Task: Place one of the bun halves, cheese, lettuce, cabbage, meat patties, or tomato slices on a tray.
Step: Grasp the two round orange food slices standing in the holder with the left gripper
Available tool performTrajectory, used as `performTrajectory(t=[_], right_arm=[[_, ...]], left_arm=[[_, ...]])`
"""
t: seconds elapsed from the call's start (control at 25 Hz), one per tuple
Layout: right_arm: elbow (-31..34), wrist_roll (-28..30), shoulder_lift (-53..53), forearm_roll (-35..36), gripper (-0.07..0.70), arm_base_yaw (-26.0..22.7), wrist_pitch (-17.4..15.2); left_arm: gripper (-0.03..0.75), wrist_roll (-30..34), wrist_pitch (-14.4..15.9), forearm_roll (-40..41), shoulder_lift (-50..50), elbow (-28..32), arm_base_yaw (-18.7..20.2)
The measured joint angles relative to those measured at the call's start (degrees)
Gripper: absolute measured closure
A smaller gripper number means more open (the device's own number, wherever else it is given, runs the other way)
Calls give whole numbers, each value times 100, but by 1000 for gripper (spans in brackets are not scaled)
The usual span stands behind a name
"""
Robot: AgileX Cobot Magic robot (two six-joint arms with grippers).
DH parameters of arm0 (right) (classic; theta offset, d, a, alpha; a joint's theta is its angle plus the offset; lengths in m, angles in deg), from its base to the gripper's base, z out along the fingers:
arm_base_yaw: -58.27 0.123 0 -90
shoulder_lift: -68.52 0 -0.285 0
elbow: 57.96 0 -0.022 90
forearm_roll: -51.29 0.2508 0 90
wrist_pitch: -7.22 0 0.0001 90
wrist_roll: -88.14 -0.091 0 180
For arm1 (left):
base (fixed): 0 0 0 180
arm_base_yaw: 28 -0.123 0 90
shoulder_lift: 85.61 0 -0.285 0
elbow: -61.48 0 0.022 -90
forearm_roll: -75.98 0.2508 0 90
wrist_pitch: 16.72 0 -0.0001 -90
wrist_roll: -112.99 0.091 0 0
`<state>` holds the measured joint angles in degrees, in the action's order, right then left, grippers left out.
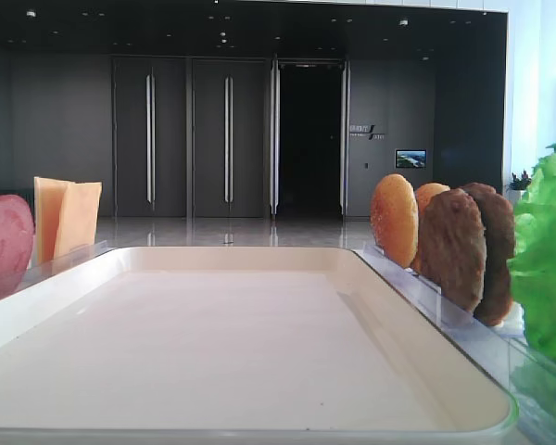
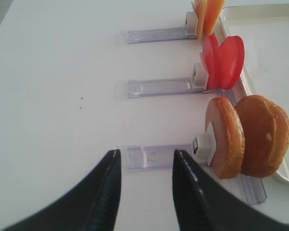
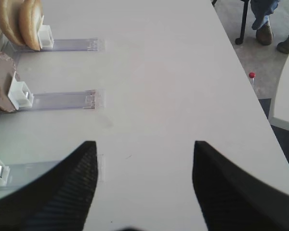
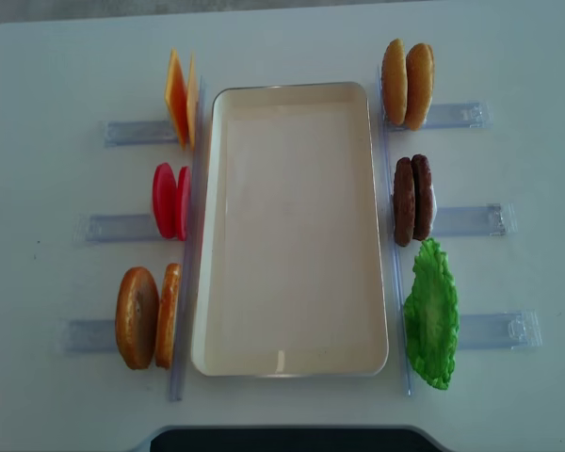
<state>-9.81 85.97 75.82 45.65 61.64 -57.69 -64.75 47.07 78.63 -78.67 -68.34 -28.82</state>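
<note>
Bun halves (image 2: 245, 137) stood on edge in a clear rack (image 2: 159, 156) at the near left corner of the white surface (image 4: 292, 47), just beside the empty cream tray (image 4: 292, 363). The left gripper (image 2: 144, 190) hung short of them over the rack's bare end, jaws parted and grasping nothing. The right gripper (image 3: 144, 180) waited on the far side, jaws spread wide over bare surface, also released.

To lift a bun cleanly, the left jaws would likely need to move forward and straddle one disc across its faces, clear of the small white stop (image 2: 204, 147) at its base, then carry it over the tray's low rim.

Tomato slices (image 2: 224, 62) stood in the next rack along, near enough to be brushed by a wide swing; cheese (image 4: 179, 108) stood beyond them. Across the tray sat a second pair of buns (image 4: 407, 83), meat patties (image 4: 412, 200) and lettuce (image 4: 431, 315), all untouched in their racks.
</note>
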Motion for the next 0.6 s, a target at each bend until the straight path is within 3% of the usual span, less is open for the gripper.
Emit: performTrajectory(t=[0.6], right_arm=[[0,0,0,0,216,0,0]], left_arm=[[435,0,0,0,0,0,0]])
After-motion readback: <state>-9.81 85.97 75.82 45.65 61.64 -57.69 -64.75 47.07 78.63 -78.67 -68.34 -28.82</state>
